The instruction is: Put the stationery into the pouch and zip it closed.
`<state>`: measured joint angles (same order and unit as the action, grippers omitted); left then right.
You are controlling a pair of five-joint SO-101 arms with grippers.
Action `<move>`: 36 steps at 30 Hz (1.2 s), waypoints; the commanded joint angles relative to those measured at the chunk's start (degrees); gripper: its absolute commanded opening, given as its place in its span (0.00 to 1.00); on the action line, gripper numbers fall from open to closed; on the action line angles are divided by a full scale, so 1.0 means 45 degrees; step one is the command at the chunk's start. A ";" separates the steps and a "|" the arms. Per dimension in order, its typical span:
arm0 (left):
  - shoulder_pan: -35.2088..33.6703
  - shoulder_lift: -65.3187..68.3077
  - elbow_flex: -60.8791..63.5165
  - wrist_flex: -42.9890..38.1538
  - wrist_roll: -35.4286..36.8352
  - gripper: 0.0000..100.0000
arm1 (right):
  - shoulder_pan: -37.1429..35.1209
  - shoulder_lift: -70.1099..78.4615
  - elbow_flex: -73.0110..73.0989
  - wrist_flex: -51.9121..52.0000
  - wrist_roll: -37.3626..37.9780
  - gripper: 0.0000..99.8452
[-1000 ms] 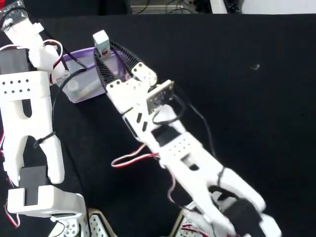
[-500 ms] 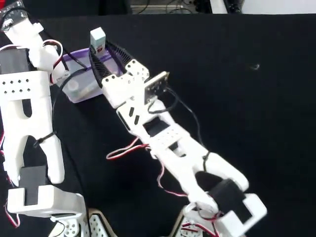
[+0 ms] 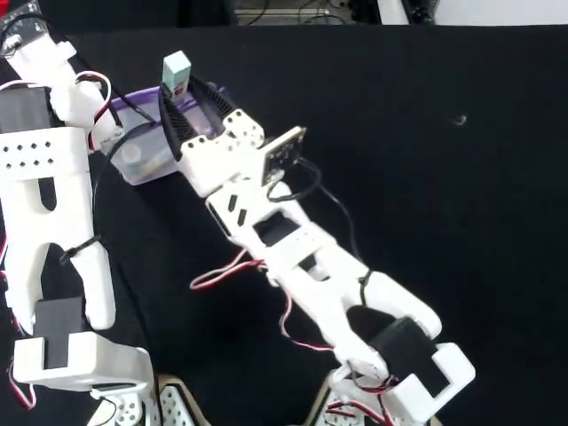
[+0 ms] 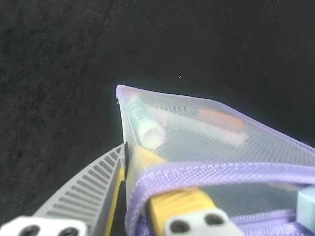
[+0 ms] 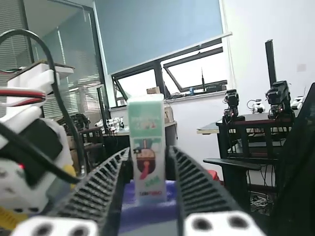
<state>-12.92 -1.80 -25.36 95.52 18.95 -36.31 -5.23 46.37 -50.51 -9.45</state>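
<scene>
Right fingers point(image 5: 110, 174) pinch the seemingly light, stiff box point(image 5: 146, 147) by its flat sides over the pouch point(image 4: 206, 142), whose limp mesh the left fingers point(image 4: 88, 189) clamp at its firmer rim.

You have open tabletop point(image 3: 461, 222) past the right arm point(image 3: 302, 257); that and the left arm point(image 3: 44, 177) hem the pouch point(image 3: 138, 164), probably blocking its mouth.

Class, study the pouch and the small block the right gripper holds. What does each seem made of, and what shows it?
The pouch: translucent mesh-reinforced plastic, probably; a fine grid shows and contents are visible through it. Its purple edging looks like matte woven tape, with visible weave. The block: smooth printed paper or card wrapper; its core is hidden.
</scene>
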 commanded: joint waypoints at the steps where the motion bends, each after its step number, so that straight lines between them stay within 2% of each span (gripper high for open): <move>1: -0.0322 -0.0137 0.0049 -0.0176 0.0117 0.03 | -0.0195 -0.0928 0.0029 0.1368 -0.0098 0.15; 4: -0.0322 -0.0137 0.0049 -0.0176 0.0117 0.03 | -0.0215 -0.1709 -0.0361 0.3184 0.0039 0.15; 12: -0.0322 -0.0137 0.0049 -0.0176 0.0117 0.03 | -0.0567 -0.2667 -0.1534 0.6212 0.2696 0.15; 18: -0.0322 -0.0137 0.0049 -0.0176 0.0117 0.03 | -0.0449 -0.2784 -0.2686 0.8205 0.2774 0.15; 21: -0.0518 -0.0137 -0.0127 -0.0137 0.0078 0.03 | 0.0195 -0.3214 -0.3253 0.9182 0.2735 0.15; 28: -0.1475 -0.0098 -0.0147 -0.0527 0.0098 0.03 | 0.1524 -0.5675 -0.4249 1.4789 0.2168 0.15; 33: -0.1534 -0.0098 -0.0205 -0.0567 0.0098 0.03 | 0.1485 -0.6437 -0.3956 1.8696 0.2481 0.15; 36: -0.1592 -0.0039 -0.0244 -0.0625 0.0059 0.03 | 0.0821 -0.6418 -0.2686 1.8598 0.2540 0.15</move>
<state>-18.73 -1.63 -25.36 94.20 18.95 -30.42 -31.69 30.55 31.08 1.19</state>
